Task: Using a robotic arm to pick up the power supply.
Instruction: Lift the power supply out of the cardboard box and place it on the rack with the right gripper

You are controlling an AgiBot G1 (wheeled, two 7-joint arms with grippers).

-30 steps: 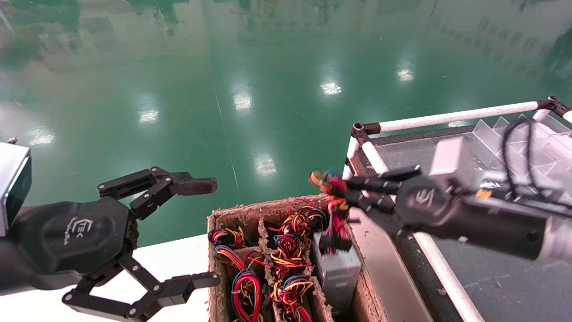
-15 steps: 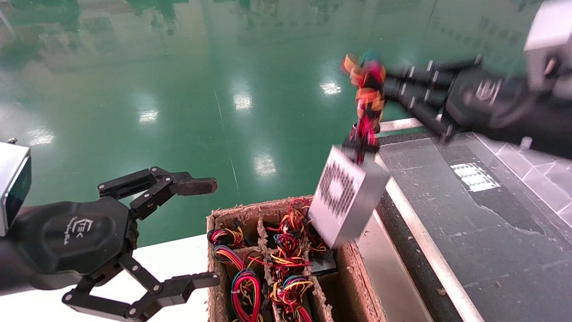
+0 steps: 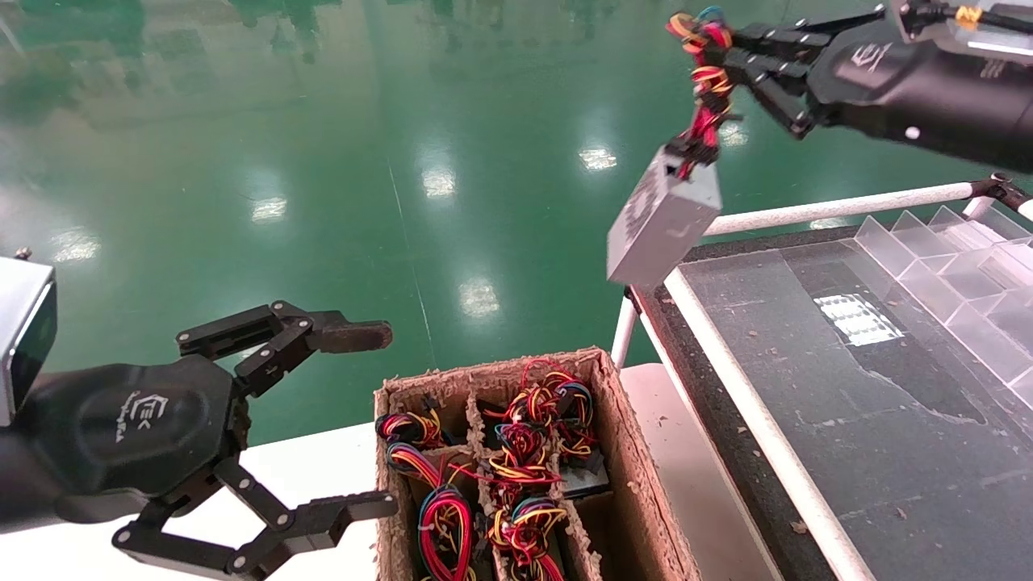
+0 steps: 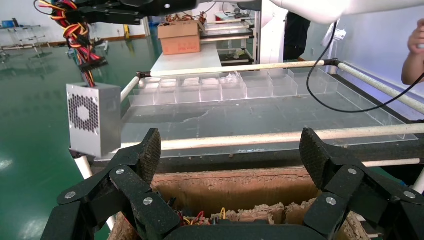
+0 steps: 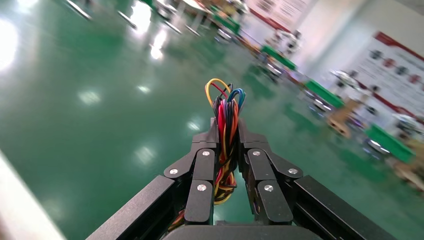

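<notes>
The power supply (image 3: 666,218), a grey metal box with a perforated face, hangs tilted in the air by its bundle of red, yellow and black wires (image 3: 704,81). It hangs by the far left corner of the white-tubed frame. My right gripper (image 3: 726,44), high at the upper right, is shut on the top of that wire bundle (image 5: 225,100); the wires run between its fingers (image 5: 205,165). The left wrist view shows the box (image 4: 94,119) dangling well clear of the carton. My left gripper (image 3: 383,420) stays parked at the lower left, open and holding nothing.
A brown fibre carton (image 3: 617,428) with dividers holds several more wire bundles (image 3: 524,452) below the hanging box. To the right is a black-topped stand with a white tube frame (image 3: 831,210) and clear plastic bins (image 3: 952,266). A green floor lies beyond.
The right gripper has risen up and to the right, lifting the power supply by its wires out of the carton. The box now hangs higher. The left arm has not moved.
</notes>
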